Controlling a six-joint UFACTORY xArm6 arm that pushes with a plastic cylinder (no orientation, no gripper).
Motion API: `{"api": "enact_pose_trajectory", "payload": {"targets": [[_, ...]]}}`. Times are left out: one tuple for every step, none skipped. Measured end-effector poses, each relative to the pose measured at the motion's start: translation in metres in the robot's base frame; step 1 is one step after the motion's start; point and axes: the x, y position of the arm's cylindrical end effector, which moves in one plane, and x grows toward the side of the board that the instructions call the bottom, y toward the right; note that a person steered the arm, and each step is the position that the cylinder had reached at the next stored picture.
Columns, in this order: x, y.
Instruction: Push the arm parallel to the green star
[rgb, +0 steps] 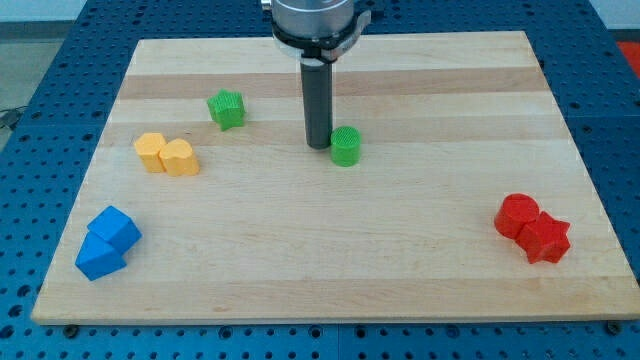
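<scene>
The green star (227, 108) sits on the wooden board (330, 260) at the upper left of centre. My tip (318, 146) rests on the board near the upper middle, well to the right of the star. A green cylinder (346, 146) stands right against the tip's right side. The rod rises straight up to the arm's mount at the view's top.
Two yellow blocks (167, 154) touch each other at the left, below the star. Two blue blocks (108, 241) lie at the lower left near the board's edge. Two red blocks (533, 229) lie at the lower right.
</scene>
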Motion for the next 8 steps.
{"api": "enact_pose_trajectory", "payload": {"targets": [[0.038, 0.003], [0.081, 0.032], [0.091, 0.021], [0.071, -0.029], [-0.012, -0.051], [-0.091, -0.045], [-0.098, 0.009], [-0.099, 0.012]]}}
